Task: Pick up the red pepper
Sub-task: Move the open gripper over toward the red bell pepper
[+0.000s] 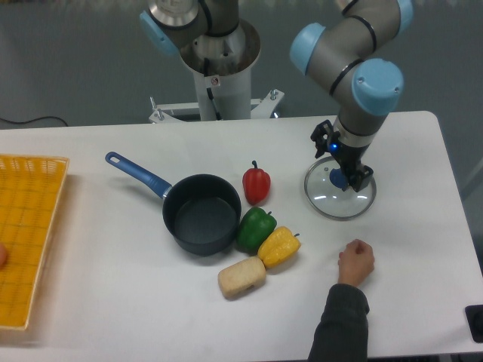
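Nothing of the pickup is done, by my reading. On the table (113, 271), the pot (201, 214) sits left of the red pepper (256, 184), which stands free near the pot's rim, just above the green pepper (254, 228) and untouched. The gripper (343, 167) hangs over the glass lid (339, 197), well right of the red pepper; whether its fingers are apart I cannot tell. Reaching, closing and lifting all remain.
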You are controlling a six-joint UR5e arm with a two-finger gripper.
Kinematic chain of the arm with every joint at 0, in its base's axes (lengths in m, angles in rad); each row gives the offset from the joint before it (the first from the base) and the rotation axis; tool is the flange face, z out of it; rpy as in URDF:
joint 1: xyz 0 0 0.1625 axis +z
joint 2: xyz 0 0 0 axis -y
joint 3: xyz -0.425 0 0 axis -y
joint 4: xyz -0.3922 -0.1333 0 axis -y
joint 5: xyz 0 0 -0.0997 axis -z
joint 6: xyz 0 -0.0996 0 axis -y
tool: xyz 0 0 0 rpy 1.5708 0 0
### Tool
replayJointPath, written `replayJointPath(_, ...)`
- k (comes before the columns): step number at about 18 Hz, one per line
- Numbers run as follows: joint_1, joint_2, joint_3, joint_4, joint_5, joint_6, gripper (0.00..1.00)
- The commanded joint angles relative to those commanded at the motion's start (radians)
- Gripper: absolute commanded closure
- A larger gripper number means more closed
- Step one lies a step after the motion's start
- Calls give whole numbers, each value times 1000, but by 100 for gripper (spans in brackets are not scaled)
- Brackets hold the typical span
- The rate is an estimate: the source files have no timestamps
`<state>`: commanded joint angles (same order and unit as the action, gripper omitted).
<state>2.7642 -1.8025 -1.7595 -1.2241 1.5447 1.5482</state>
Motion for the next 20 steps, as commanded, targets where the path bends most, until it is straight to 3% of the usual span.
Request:
replayJointPath(11, -63, 28, -60, -9, -49, -382, 0)
replayJointPath(20, -63, 75, -123, -5, -109, -411, 0)
